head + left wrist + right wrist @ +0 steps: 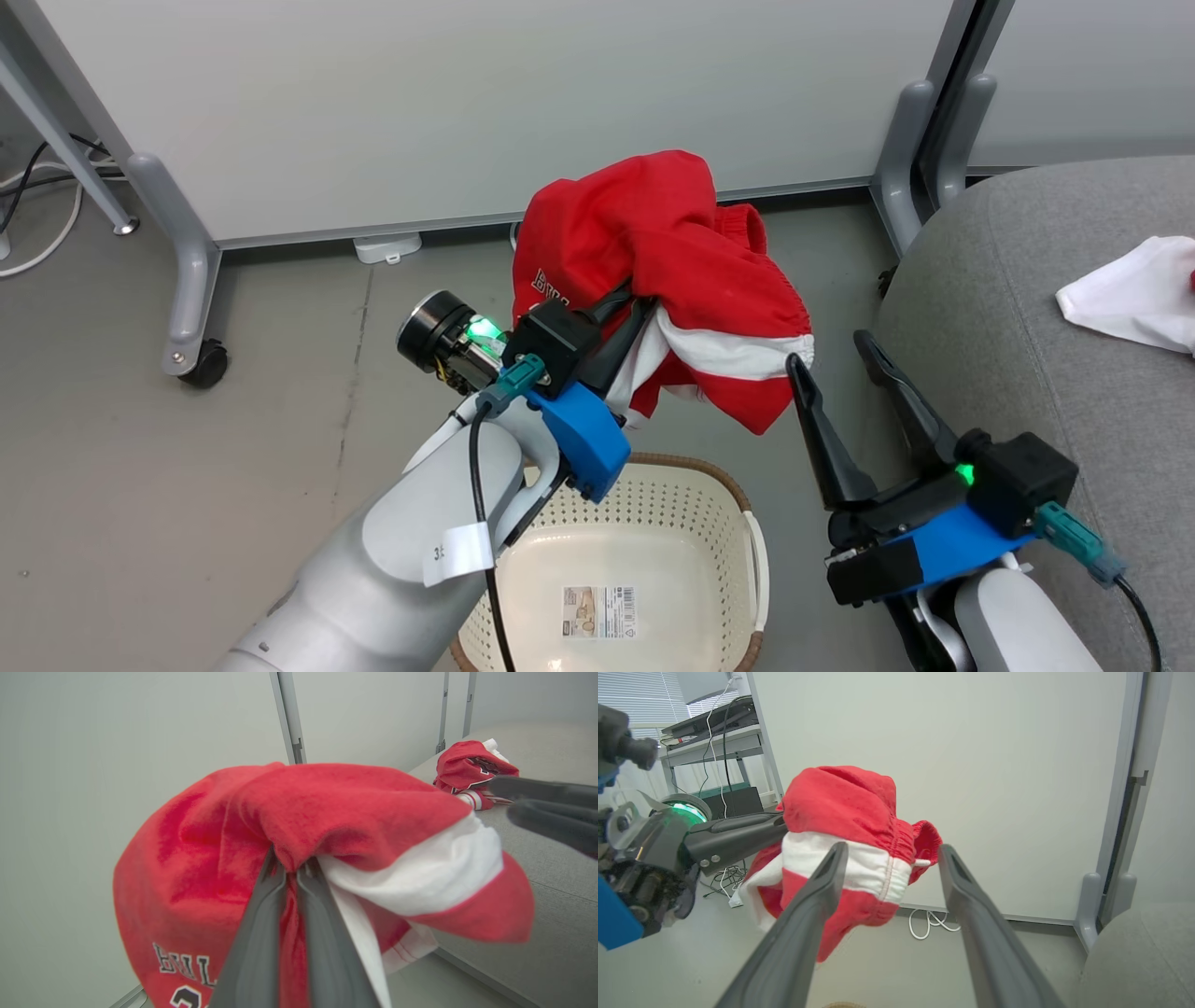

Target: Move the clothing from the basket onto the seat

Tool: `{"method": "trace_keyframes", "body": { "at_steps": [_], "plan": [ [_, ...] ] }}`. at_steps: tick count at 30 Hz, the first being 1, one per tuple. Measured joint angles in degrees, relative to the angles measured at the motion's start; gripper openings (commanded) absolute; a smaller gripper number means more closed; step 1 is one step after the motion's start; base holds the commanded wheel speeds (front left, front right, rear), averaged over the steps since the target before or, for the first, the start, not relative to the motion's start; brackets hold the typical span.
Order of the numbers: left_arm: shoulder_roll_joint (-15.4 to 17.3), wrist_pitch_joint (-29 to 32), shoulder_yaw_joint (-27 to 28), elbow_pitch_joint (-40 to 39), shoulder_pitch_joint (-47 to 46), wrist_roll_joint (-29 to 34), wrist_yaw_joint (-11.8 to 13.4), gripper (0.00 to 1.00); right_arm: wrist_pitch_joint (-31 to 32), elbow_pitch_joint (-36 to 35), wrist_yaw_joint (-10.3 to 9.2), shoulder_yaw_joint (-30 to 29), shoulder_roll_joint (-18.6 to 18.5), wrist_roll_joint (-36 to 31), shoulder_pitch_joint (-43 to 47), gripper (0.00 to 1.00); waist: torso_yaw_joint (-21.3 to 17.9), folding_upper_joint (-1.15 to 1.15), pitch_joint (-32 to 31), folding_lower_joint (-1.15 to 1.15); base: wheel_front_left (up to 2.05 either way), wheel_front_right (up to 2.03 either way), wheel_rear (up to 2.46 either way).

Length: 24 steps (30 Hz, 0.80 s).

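Right, nearest you: basket [695,509] sits on the floor [187,467] at the bottom of the head view, betw. the two arms, w/ a barcode label [598,611] stuck on its inside bottom.

Just above its far rim your left tool [635,306] is pinched tight on the jersey [672,243]. In the left wrist view a fold of red cloth [327,802] is caught betw. the near-closed fingers [261,924]. The jersey hangs bunched in the air off that tool, clear of the basket, over the floor beyond it. You can see a white stripe, a gathered hem, and black-and-white lettering w/ part of a number low on the left side.

Your right tool [829,348] is just right of the jersey, fingers spread wide and pointing up the view. One tip is right beside the white-striped hem; can't tell if it touches. In the right wrist view [893,848] the jersey [840,798] shows betw. and behind the fingers.

Seat [1008,373] is to the right, its rounded edge beside the right tool. A white cloth [1134,289] lies on it near the view's right edge. The left wrist view shows a 2nd jersey [467,765] crumpled on the seat [537,868] further back.

Farthest: a white partition [467,93] on grey legs, one caster [203,364], and cables [37,215] on the floor at far left.
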Motion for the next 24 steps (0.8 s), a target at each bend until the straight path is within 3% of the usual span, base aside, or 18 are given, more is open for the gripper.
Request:
{"method": "trace_keyframes", "body": {
  "at_steps": [7,9,24],
  "plan": [
    [-0.4,0.0,-0.2,-0.5,-0.1,0.6,-0.2,0.00,0.0,3.8,0.00,3.6,-1.3,2.4,-3.1,1.00,0.7,0.00,0.9,0.00,0.00,0.00,0.00],
    [-0.8,0.0,-0.4,-1.1,-0.3,1.0,-0.4,0.00,0.0,7.3,0.00,5.8,-1.5,5.8,-5.2,1.00,1.2,0.00,1.3,0.00,0.00,0.00,0.00],
    [-1.4,0.0,-0.8,-1.4,-0.5,1.5,-0.5,0.00,0.0,12.4,-0.01,11.6,-1.4,11.8,-10.2,1.00,1.8,0.00,2.2,0.00,0.00,0.00,0.00]
  ]
}}
